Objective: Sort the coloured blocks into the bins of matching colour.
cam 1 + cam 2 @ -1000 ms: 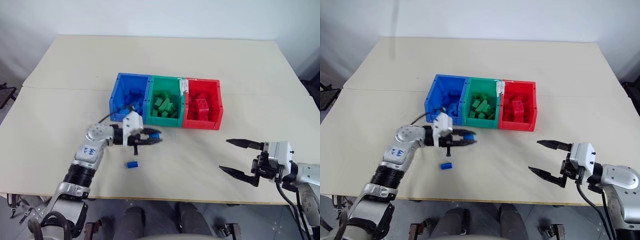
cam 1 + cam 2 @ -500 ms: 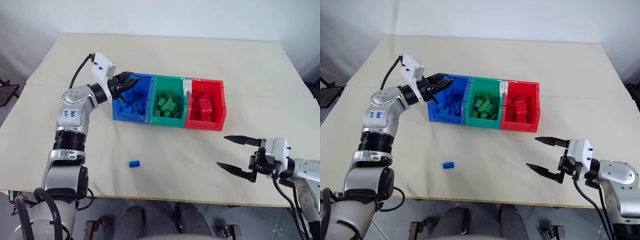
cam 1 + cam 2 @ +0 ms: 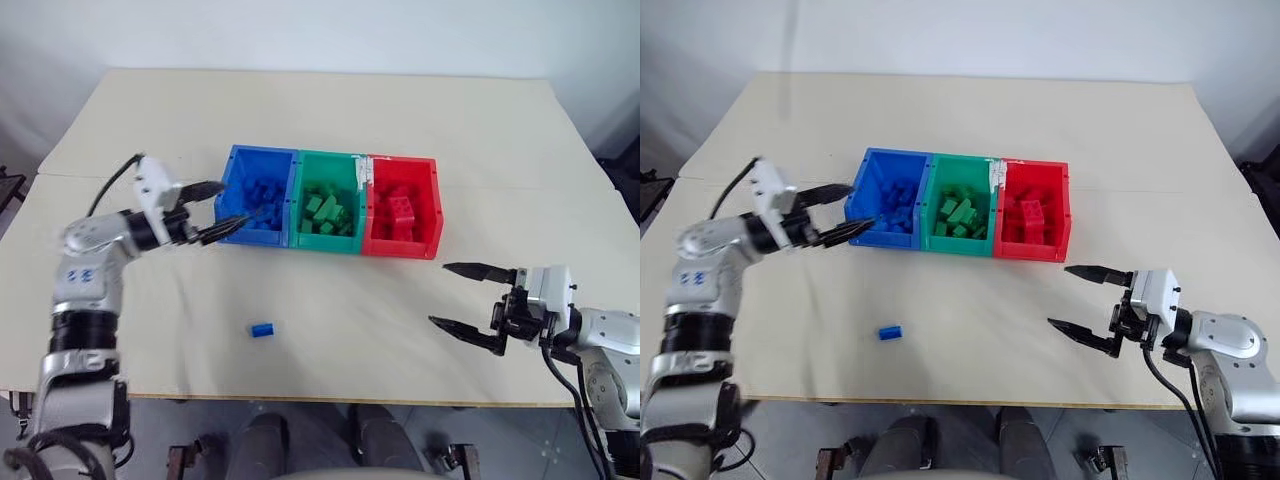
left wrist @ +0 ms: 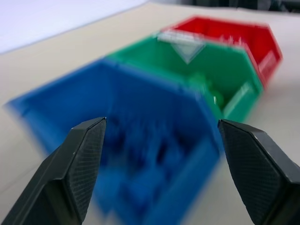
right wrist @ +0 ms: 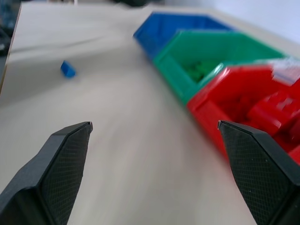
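The left gripper (image 3: 212, 211), which a moment back was reaching over the blue bin with its fingers nearly together, is now drawing away to the bin's left side, and its two black fingers are standing wide apart with nothing between them. A second ago it was low over the table near the loose brick, fingers pinched on something blue; that piece is no longer in its grasp and is presumably lying in the blue bin.

Nearest the robot, the right gripper (image 3: 473, 308) is hovering over the bare cream table (image 3: 400, 340), fingers spread wide and empty, sitting much where it was before. Just beyond the near edge, one small blue studded plastic brick (image 3: 262, 329) is lying alone on the tabletop, well apart from both grippers and unmoved.

Farther out, the three joined rectangular plastic bins are standing in a row: the blue bin (image 3: 232, 168), the green bin (image 3: 330, 160) and the red bin (image 3: 400, 164), each already holding bricks of its own colour.

Judging from this, the sorting is nearly finished; the lone blue brick is the only piece left out, and it is waiting to go into the blue bin.
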